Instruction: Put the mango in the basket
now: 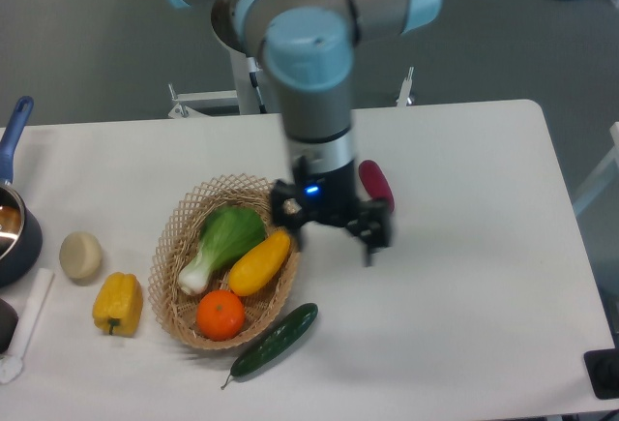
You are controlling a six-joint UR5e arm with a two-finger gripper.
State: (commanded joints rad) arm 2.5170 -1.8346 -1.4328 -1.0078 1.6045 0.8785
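The yellow-orange mango (259,261) lies inside the wicker basket (166,247), slanted against its right rim, between a green bok choy (225,236) and an orange (221,314). My gripper (331,239) hangs just right of the basket, above the table, apart from the mango. Its fingers are spread open and nothing is between them.
A cucumber (276,340) lies against the basket's front right. A purple vegetable (373,182) sits behind the gripper, partly hidden by it. A yellow bell pepper (117,303) and a beige round item (80,255) are left of the basket. A dark pot (12,232) stands at the left edge.
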